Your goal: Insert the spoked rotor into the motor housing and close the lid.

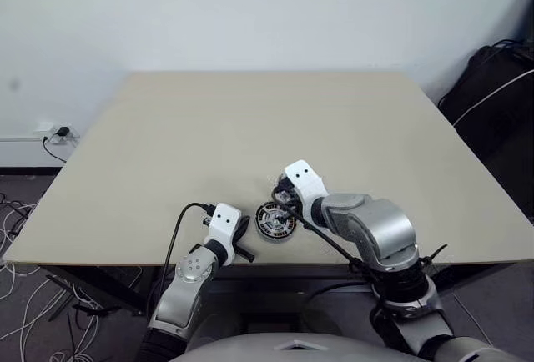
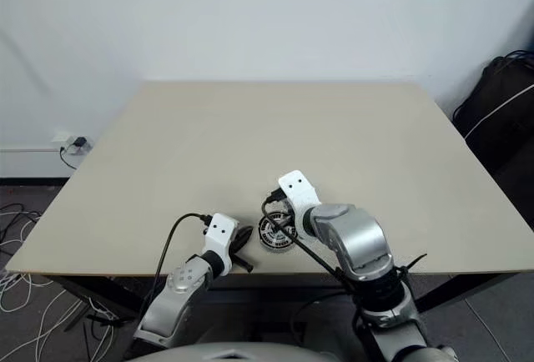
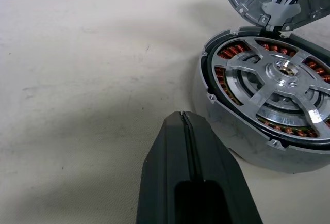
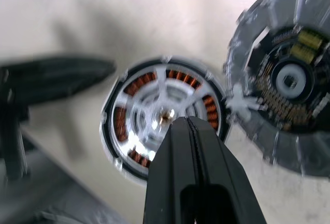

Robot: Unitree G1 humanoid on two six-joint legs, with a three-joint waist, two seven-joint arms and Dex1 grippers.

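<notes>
Spoked rotor (image 3: 281, 79) seated over copper coils, hinged lid (image 4: 289, 79) open

A plain white wall (image 1: 267, 12) is running behind a pale beige table (image 1: 250, 128), whose matte top is catching soft, even light. On the left, a white power socket (image 1: 43, 131) is sitting low on the wall with a black plug (image 1: 60, 134) in it, its cord dropping towards the floor. Loose white cables (image 1: 21, 295) are lying tangled across the grey floor (image 1: 17, 191) beside the table's left edge. At the right, something dark and bulky (image 1: 492, 112) is standing against the wall, with a white cable (image 1: 492, 95) draped across it.
</notes>
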